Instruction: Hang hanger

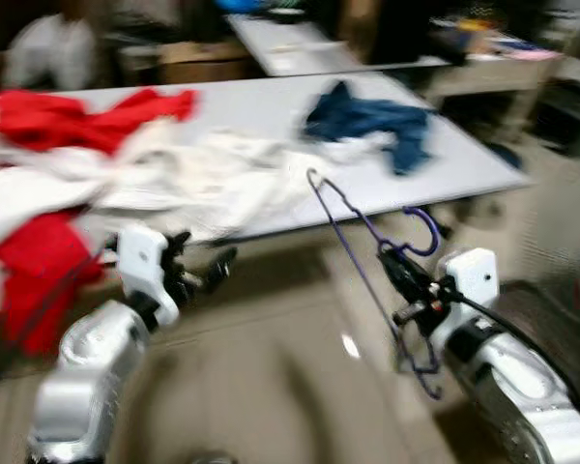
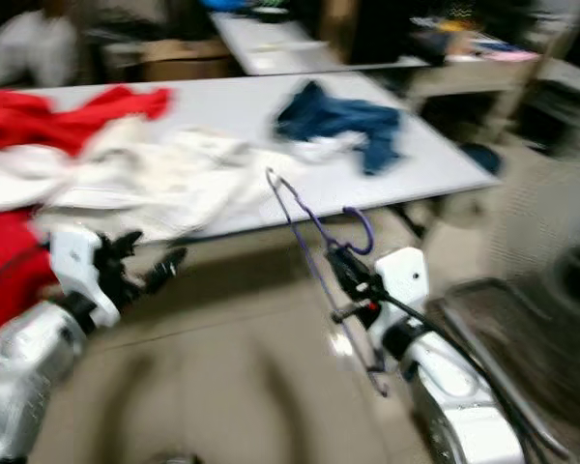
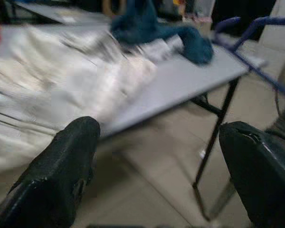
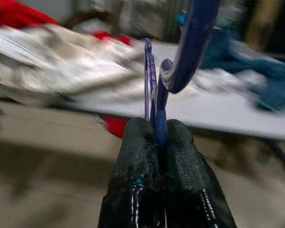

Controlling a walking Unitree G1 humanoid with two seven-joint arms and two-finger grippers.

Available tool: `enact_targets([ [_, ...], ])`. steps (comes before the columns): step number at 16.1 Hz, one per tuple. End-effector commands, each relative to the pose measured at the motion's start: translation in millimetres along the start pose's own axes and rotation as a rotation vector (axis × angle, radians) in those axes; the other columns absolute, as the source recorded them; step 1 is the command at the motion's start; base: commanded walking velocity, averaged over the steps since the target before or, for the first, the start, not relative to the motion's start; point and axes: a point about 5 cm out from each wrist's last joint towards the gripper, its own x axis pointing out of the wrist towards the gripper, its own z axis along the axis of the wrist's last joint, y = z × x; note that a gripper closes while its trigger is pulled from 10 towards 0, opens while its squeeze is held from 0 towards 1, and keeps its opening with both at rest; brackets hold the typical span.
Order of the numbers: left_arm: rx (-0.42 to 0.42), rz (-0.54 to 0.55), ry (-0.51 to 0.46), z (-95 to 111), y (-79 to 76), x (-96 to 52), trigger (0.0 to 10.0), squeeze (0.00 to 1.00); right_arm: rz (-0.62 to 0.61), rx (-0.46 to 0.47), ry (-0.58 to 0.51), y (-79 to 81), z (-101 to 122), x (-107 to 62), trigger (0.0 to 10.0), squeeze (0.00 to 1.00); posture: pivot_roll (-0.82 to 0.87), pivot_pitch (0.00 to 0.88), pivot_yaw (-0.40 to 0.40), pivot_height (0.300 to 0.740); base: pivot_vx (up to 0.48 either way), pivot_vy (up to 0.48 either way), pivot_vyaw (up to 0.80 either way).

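Observation:
A thin purple wire hanger (image 1: 362,253) hangs in the air in front of the grey table (image 1: 464,159), its hook (image 1: 423,232) curling up to the right. My right gripper (image 1: 394,261) is shut on the hanger just below the hook; the right wrist view shows both fingers (image 4: 137,156) pinching the purple wire (image 4: 159,118). My left gripper (image 1: 198,263) is low at the left near the table's front edge, open, with nothing between its fingers (image 3: 61,166). All views are blurred.
Piled on the table are white cloth (image 1: 188,184), red clothes (image 1: 68,121) and a blue garment (image 1: 367,121). More red cloth (image 1: 34,271) hangs over the left edge. Something white (image 1: 48,53) sits behind. Further tables (image 1: 290,43) stand at the back. Below is tan floor (image 1: 271,387).

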Motion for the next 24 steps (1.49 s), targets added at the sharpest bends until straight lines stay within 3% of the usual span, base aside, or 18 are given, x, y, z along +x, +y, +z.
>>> enact_targets([
  [1, 0.025, 0.057, 0.036, -10, 5.7, -2.3, 10.0, 0.93, -0.006, 0.005, 0.024, -2.4, -7, -0.6, 10.0, 0.0, 0.14, 0.0, -0.045, 0.74, 0.0, -0.48, 0.0],
  [2, 0.033, 0.078, 0.049, -16, 7.0, -2.5, 10.0, 0.93, -0.007, 0.003, 0.042, -3.9, -11, -1.6, 10.0, 0.0, 0.14, 0.0, -0.051, 0.74, 0.0, -0.48, 0.0],
  [4, 0.079, 0.199, 0.196, -60, 16.4, -7.1, 10.0, 0.93, -0.04, 0.036, 0.171, -13.0, -42, -4.6, 10.0, 0.0, 0.14, 0.0, -0.063, 0.74, 0.0, -0.3, 0.0],
  [5, -0.002, 0.205, 0.247, -79, 17.1, -6.7, 10.0, 0.91, -0.091, 0.042, 0.256, -19.4, -63, -5.9, 10.0, 0.0, 0.15, 0.0, -0.074, 0.74, 0.0, 0.0, 0.0],
  [7, -0.015, 0.169, 0.334, -106, 12.8, 2.4, 10.0, 0.64, -0.255, 0.126, 0.407, -31.0, -109, -8.4, 10.0, 0.0, 0.13, 0.0, -0.059, 0.74, 0.0, 0.0, 0.0],
  [8, -0.06, 0.154, 0.398, -127, 5.3, 12.0, 10.0, 0.48, -0.404, 0.229, 0.54, -33.1, -150, -14.0, 10.0, 0.0, 0.11, 0.0, -0.045, 0.74, 0.0, 0.0, 0.8],
  [9, -0.06, 0.15, 0.41, -131, 3.1, 13.5, 10.0, 0.42, -0.418, 0.234, 0.571, -32.2, -157, -15.5, 10.0, 0.0, 0.1, 0.0, -0.028, 0.74, 0.0, 0.0, 0.8],
  [10, -0.036, 0.138, 0.472, -142, -3.3, 15.0, 10.0, 0.26, -0.426, 0.245, 0.638, -27.0, -172, -20.4, 10.0, 0.0, 0.08, 0.0, -0.008, 0.74, 0.0, 0.0, 0.8],
  [11, -0.058, 0.13, 0.541, -153, -10.3, 13.9, 10.0, 0.25, -0.439, 0.267, 0.712, -20.5, -188, -29.9, 10.0, 0.0, 0.07, 0.0, 0.001, 0.74, 0.0, 0.0, 0.8],
  [14, -0.166, 0.198, 0.615, -169, -14.5, 8.7, 10.0, 0.28, -0.502, 0.339, 0.804, -11.2, -210, -47.7, 10.0, 0.0, 0.04, 0.0, 0.033, 0.74, 0.0, 0.0, 0.8],
  [17, -0.148, 0.194, 0.636, -174, -15.2, 6.0, 10.0, 0.3, -0.528, 0.361, 0.8, -8.8, -215, -48.4, 10.0, 0.0, 0.03, 0.0, 0.04, 0.74, 0.304, 0.0, 0.8],
  [21, -0.179, 0.225, 0.629, -175, -13.8, 5.2, 10.0, 0.31, -0.469, 0.299, 0.838, -0.7, -219, -41.9, 10.0, 0.0, 0.05, 0.0, 0.01, 0.74, 0.335, 0.0, 0.49],
  [24, -0.178, 0.228, 0.636, -177, -13.1, 2.8, 10.0, 0.31, -0.369, 0.239, 0.908, 23.2, -227, -43.0, 10.0, 0.0, 0.07, 0.0, -0.012, 0.74, 0.327, 0.0, 0.0],
])
